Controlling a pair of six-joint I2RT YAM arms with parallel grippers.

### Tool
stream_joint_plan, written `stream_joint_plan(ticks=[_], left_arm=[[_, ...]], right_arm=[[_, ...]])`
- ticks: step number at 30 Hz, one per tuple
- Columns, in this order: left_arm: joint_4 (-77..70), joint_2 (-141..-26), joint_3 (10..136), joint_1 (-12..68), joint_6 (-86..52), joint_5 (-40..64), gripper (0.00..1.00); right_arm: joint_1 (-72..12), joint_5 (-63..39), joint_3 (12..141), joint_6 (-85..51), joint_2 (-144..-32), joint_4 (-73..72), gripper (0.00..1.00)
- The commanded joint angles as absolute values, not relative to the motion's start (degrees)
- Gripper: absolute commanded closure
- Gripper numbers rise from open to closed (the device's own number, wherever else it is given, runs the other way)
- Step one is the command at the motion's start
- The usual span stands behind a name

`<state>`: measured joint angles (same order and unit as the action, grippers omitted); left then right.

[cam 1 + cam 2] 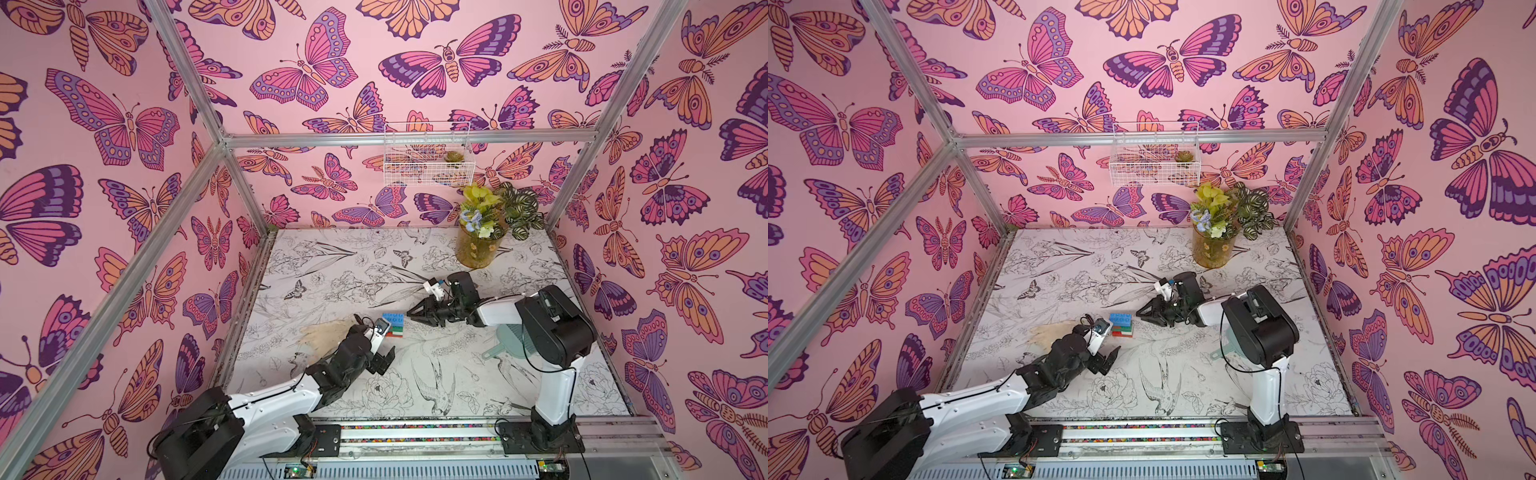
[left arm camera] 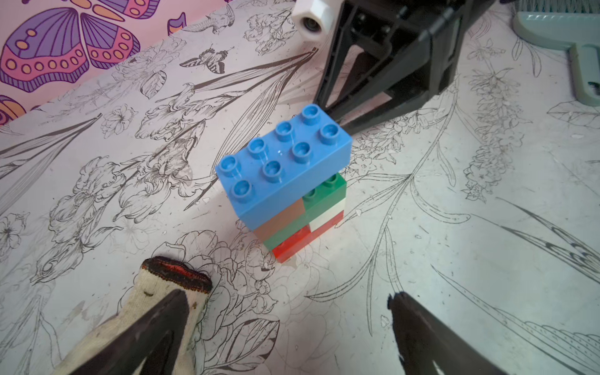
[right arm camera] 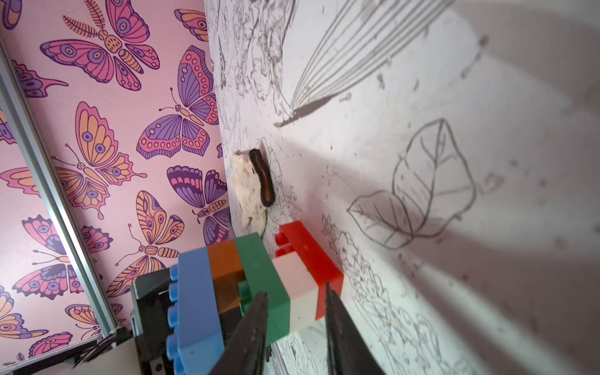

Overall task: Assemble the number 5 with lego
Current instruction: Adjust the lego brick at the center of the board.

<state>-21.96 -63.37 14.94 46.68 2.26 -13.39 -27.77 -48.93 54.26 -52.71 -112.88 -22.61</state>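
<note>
The lego number 5 (image 1: 394, 319) (image 1: 1121, 321) stands upright mid-table. It is a stack with blue on top, then brown, green, white and red (image 2: 285, 168). My right gripper (image 1: 410, 311) (image 3: 296, 290) lies turned on its side at the stack's right end. It is shut to a slim gap, its tips are level with the green and white rows, and I see nothing clamped between them. On the near side of the stack my left gripper (image 1: 384, 358) (image 2: 287, 302) is wide open and empty. One of its fingers (image 2: 168, 311) hangs over the glove.
A beige glove (image 1: 320, 332) (image 2: 152, 292) lies left of the stack. A pale teal dustpan (image 1: 505, 336) (image 2: 565, 35) sits under the right arm. A vase of plants (image 1: 478, 245) stands at the back right. A wire basket (image 1: 428, 153) hangs on the back wall.
</note>
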Motion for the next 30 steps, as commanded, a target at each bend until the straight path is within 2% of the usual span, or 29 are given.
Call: stream_joint_plan(ticks=[1, 11, 30], left_arm=[[-29.90, -65.12, 12.85, 47.02, 0.88, -13.87, 0.00], [-47.29, -75.57, 8.99, 47.20, -0.16, -12.70, 0.00], [-64.06, -83.81, 5.38, 47.36, 0.90, -10.85, 0.00]], right_arm=[[-28.12, -48.97, 57.17, -53.24, -115.09, -22.23, 0.68], [-30.39, -49.28, 55.98, -53.54, -115.80, -22.45, 0.67], [-32.43, -48.44, 48.80, -55.90, -113.88, -26.59, 0.68]])
